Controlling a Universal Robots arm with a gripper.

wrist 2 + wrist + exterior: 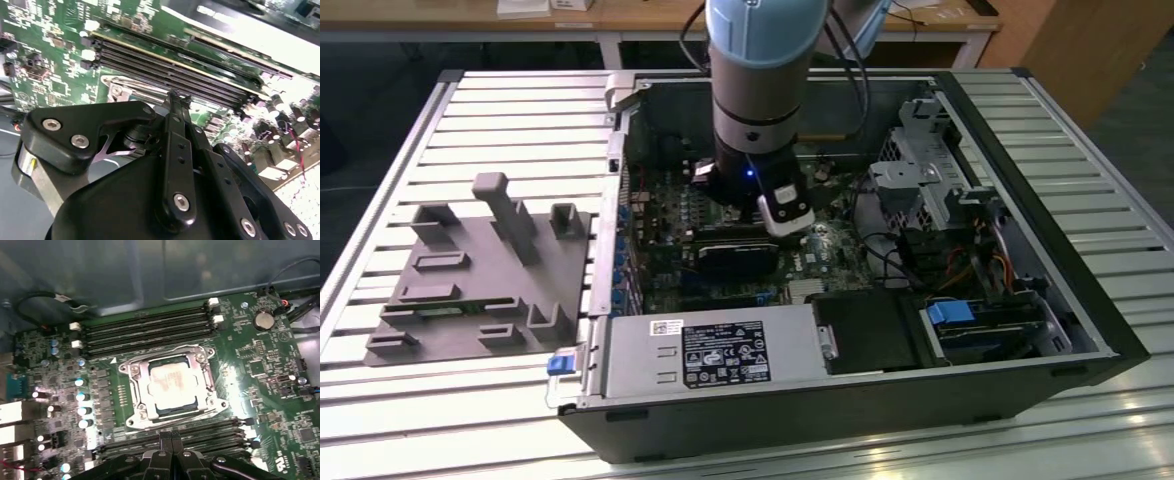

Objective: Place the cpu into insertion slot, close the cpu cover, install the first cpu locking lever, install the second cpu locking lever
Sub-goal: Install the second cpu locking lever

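Pincer (171, 447) fingers pressed together, empty; cpu (171, 385) seated in insertion slot (134, 371), cpu cover (200, 385) down, just beyond fingertips across memory slots (175, 437).

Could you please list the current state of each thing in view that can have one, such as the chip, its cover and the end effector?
Cpu: seated in the socket.
Cover: closed down over the cpu.
End effector: fingers shut together, holding nothing, beside the socket.
Computer case: side open, lying flat.
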